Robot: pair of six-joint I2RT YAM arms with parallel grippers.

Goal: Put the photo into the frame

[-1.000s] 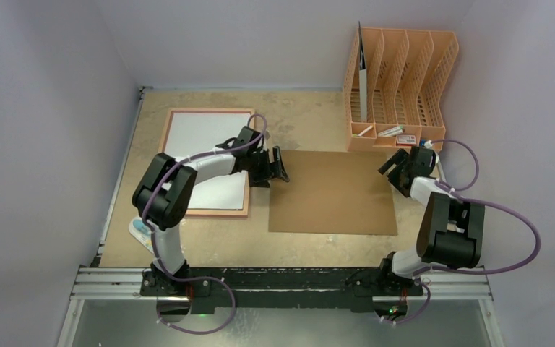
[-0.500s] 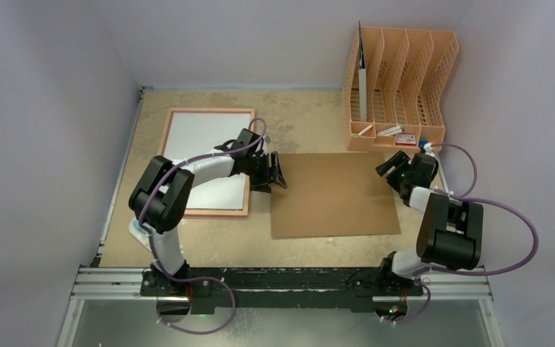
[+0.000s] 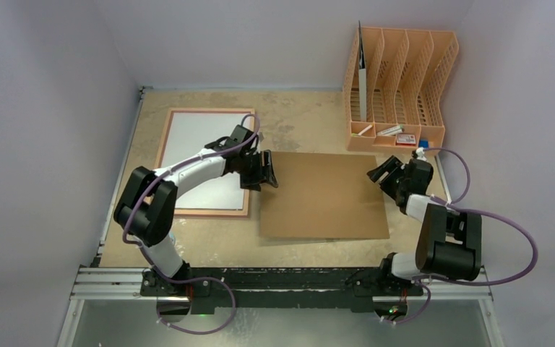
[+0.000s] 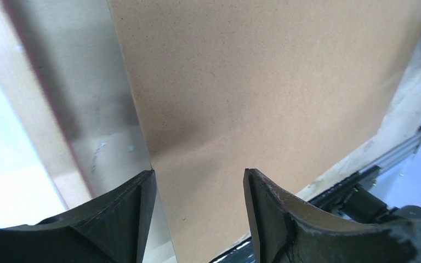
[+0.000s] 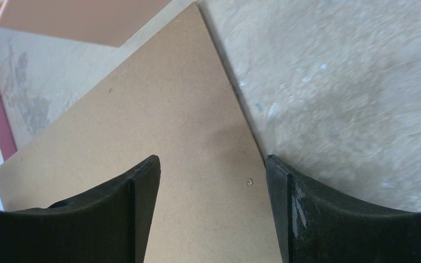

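The frame (image 3: 209,212), thin pink rim, lies flat at the left of the table. The photo (image 3: 199,130) lies inside it, plain white side up. A brown hardboard sheet (image 3: 325,195) is in the middle, its left side raised off the table. My left gripper (image 3: 269,170) sits over the sheet's left edge, jaws apart, nothing clamped between them. My right gripper (image 3: 377,181) sits over its right edge, also open. In the left wrist view the sheet (image 4: 263,82) fills the space beyond the left gripper (image 4: 200,181), with the frame's tan rim (image 4: 38,126) at the left. In the right wrist view the right gripper (image 5: 211,164) straddles the sheet's edge (image 5: 159,126).
An orange file rack (image 3: 401,87) stands at the back right, with a pale upright sheet in its left slot and small items along its front. A metal rail (image 3: 282,282) runs along the near edge. Walls close in on the left, back and right.
The hardboard sheet has slid left toward the frame. Both grippers moved left with it, and both jaws narrowed a little.
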